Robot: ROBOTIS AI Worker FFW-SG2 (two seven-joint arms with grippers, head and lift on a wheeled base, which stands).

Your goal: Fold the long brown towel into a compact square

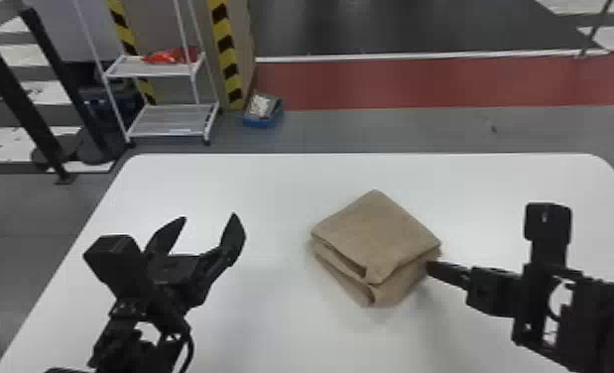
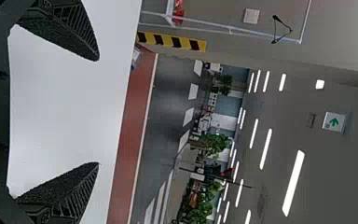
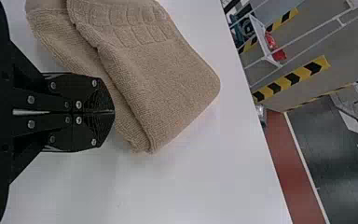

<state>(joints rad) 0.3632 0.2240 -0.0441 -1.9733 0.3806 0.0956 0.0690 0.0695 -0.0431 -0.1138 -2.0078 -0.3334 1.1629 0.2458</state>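
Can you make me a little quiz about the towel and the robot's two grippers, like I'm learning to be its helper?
1. True or false: the brown towel lies folded in layers on the white table.

2. Where is the right gripper?
A) Up on the shelf
B) Close beside the towel
C) Down on the floor

3. Fill in the missing word: the left gripper is away from the towel, and its two fingertips are spread ______.

Key: 1. True. 2. B. 3. Apart.
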